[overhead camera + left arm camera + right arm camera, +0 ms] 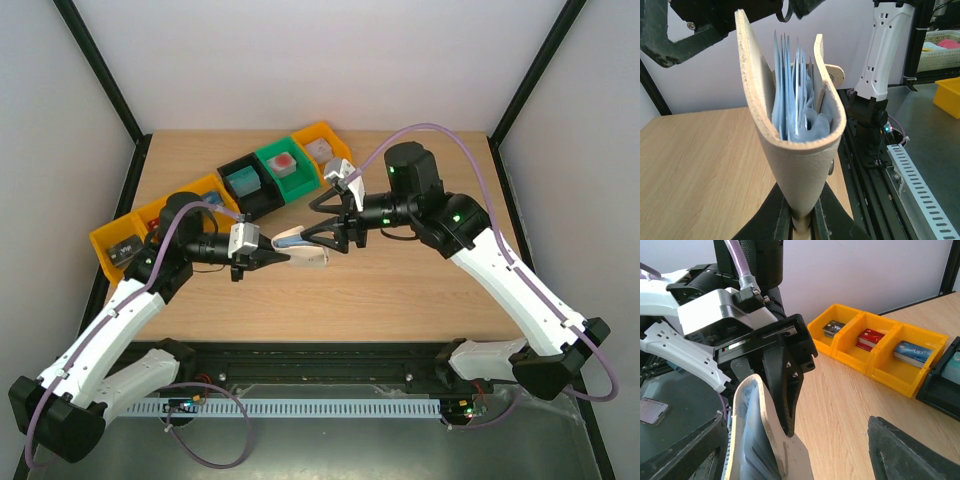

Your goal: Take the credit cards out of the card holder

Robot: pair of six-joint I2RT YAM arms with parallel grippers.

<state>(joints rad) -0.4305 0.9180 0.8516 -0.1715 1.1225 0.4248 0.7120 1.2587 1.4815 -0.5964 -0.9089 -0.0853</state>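
My left claw [278, 258] is clamped on the fold of the card holder [310, 256], held above mid-worktop [400, 290]. At its 2 o'clock, my right claw [322, 225] gapes wide, straddling the holder's open end. Bins [305, 188] line 9 to 12 o'clock.

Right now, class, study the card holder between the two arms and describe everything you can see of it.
The card holder is a small bifold, beige and leathery outside, with thin light blue pockets packed inside. It is partly open in a narrow U, held in the air above the table. The left gripper pinches its folded end; the right gripper stands open around its free end, contact unclear.
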